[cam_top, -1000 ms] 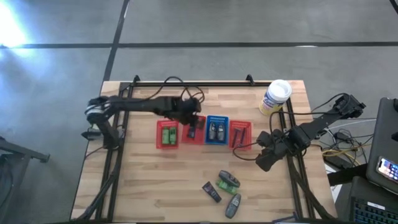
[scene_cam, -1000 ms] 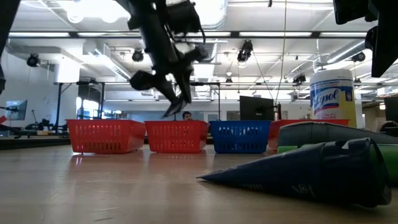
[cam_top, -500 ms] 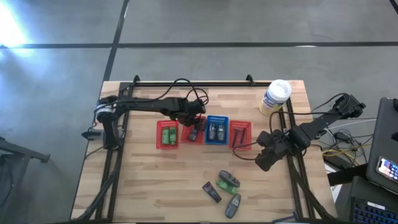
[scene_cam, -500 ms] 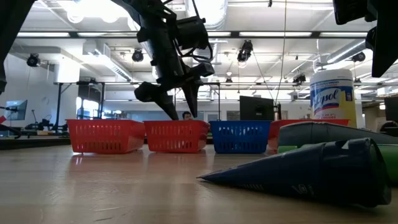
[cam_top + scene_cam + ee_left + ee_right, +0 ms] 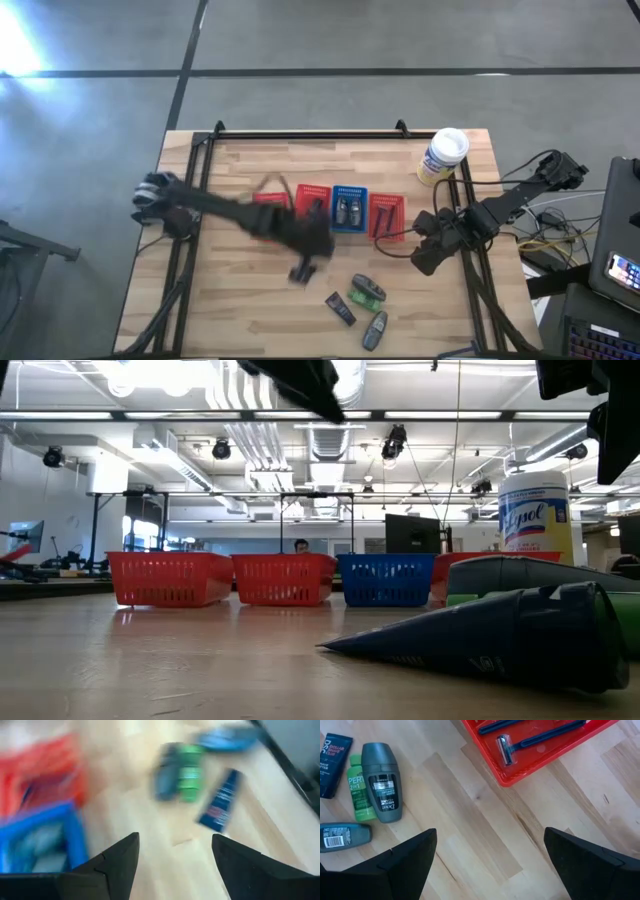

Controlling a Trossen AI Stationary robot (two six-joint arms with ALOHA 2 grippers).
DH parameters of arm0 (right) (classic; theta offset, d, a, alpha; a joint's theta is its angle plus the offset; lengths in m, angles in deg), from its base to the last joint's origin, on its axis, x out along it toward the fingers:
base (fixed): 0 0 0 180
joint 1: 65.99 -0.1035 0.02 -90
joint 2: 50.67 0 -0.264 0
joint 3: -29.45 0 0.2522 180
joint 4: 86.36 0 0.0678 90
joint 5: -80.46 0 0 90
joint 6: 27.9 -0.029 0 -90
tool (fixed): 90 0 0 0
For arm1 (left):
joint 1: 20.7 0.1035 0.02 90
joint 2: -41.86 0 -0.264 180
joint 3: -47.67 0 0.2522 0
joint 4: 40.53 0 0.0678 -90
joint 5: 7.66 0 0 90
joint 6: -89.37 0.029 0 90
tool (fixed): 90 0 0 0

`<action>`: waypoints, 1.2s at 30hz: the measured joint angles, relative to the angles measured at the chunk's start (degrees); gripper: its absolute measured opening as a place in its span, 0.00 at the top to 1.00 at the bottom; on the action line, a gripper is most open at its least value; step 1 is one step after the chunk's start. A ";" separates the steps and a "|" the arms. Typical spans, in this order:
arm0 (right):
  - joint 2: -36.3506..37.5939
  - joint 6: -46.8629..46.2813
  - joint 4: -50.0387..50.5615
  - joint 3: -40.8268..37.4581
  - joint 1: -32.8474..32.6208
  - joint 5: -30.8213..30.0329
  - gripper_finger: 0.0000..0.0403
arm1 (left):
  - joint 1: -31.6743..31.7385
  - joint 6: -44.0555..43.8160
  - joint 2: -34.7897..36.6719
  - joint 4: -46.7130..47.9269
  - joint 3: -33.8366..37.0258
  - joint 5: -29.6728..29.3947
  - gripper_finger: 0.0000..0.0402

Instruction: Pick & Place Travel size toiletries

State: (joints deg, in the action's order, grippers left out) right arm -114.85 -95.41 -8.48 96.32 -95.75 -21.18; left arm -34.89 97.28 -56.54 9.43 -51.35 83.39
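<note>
Several loose toiletries lie flat on the wood near the table's near edge: a black tube [image 5: 340,308], a green tube [image 5: 189,772] beside a grey oval bottle [image 5: 367,290], and another grey bottle [image 5: 373,330]. Razors [image 5: 530,732] lie in the rightmost red basket [image 5: 387,215]. My left gripper [image 5: 300,272] hangs open above bare wood, just left of the loose items; its wrist view shows nothing between the fingers [image 5: 120,862]. My right gripper [image 5: 425,255] waits open at the table's right edge, near that red basket.
Four mesh baskets stand in a row mid-table: red [image 5: 170,578], red [image 5: 312,200], blue [image 5: 349,208], red. A white canister with a blue label [image 5: 443,155] stands at the far right corner. Bare wood [image 5: 230,300] stretches left of the loose items.
My left gripper has swung quickly from above the second red basket toward the table's near edge and the loose toiletries. In the low view it has risen partly out of the picture at the top. The right arm and all the items have stayed where they were.
</note>
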 joint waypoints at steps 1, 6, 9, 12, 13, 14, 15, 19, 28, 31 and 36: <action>0.00 0.02 0.00 0.00 0.00 0.02 0.09 | -2.29 4.72 -0.97 -0.89 0.08 -0.56 0.37; 0.00 0.19 0.00 0.00 0.01 1.83 0.09 | -6.46 12.79 -7.81 -6.87 0.39 -0.70 0.37; 0.00 0.20 0.02 0.00 0.00 3.21 0.09 | -6.50 11.37 -11.55 -13.50 0.36 0.73 0.37; 0.00 0.20 0.03 0.00 0.00 4.20 0.09 | -6.59 11.32 -15.22 -16.33 -2.34 3.69 0.37; 0.00 0.20 0.02 0.00 0.00 4.38 0.09 | -6.72 11.31 -16.62 -16.32 -3.77 5.08 0.37; 0.00 0.20 0.02 0.00 0.00 4.42 0.09 | -6.99 11.24 -17.92 -16.23 -5.24 6.43 0.37; 0.00 0.17 0.06 0.00 0.00 4.43 0.09 | -7.26 11.08 -19.21 -16.15 -6.48 7.85 0.37; -0.02 0.17 0.20 0.00 0.00 4.46 0.09 | -8.68 11.31 -23.95 -15.39 -11.09 12.27 0.37; -0.02 0.46 0.22 0.00 0.00 4.61 0.09 | -10.19 9.68 -31.21 -15.55 -16.13 9.46 0.37; -0.02 0.42 0.20 0.00 -0.04 4.63 0.09 | -10.12 9.50 -31.57 -15.18 -16.25 6.85 0.37; -0.02 0.44 0.13 0.00 -0.39 4.64 0.09 | -9.93 9.39 -30.62 -15.76 -16.33 6.90 0.37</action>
State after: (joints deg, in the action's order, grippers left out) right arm -114.88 -94.97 -8.35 96.32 -96.14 -16.53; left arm -44.81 106.67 -87.16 -6.33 -67.67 90.29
